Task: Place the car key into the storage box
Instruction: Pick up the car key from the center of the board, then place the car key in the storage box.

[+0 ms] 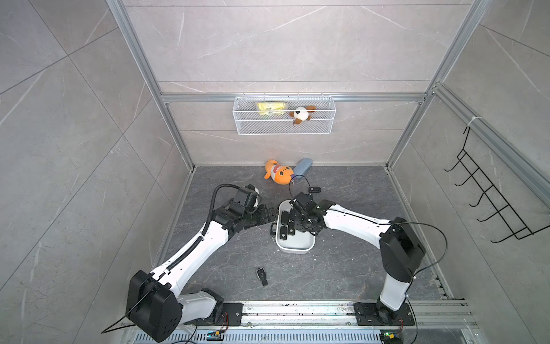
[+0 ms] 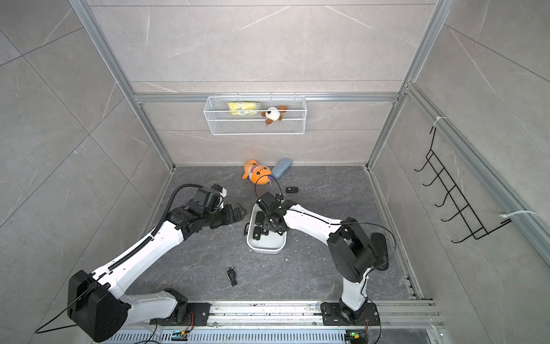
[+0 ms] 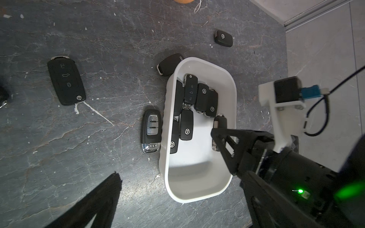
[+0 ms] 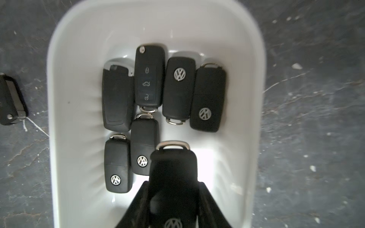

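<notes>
Right wrist view: the right arm's jaws are clamped on a black plastic car key. They grip its badge end, and its metal ring loop points away from them.
Key against box: the car key hangs over the shallow white plastic storage box, inside the rim line, above the bare half of the box floor. Whether it touches that floor cannot be told.
Long axis: the key lies along the box's own length. Its loop stops just short of the six black key fobs packed into the far half.
Coming move: judged from this, opening the jaws is enough, since the key already sits straight ahead of them over free floor.
Nearer arm: the right arm carries the key. It reaches in from the worktop's right edge with its forearm low and its wrist bent down over the box.
Left arm: its jaws stand apart and empty in both top views. The left arm stretches from the front left corner and stops just beside the box's left long wall.
Box on worktop: the box sits near the middle of the dark grey stone-look worktop, with its length running front edge to back edge.
Loose keys: a silver-trimmed black key lies just beside that left wall. Another black key lies well apart, toward the front edge.
</notes>
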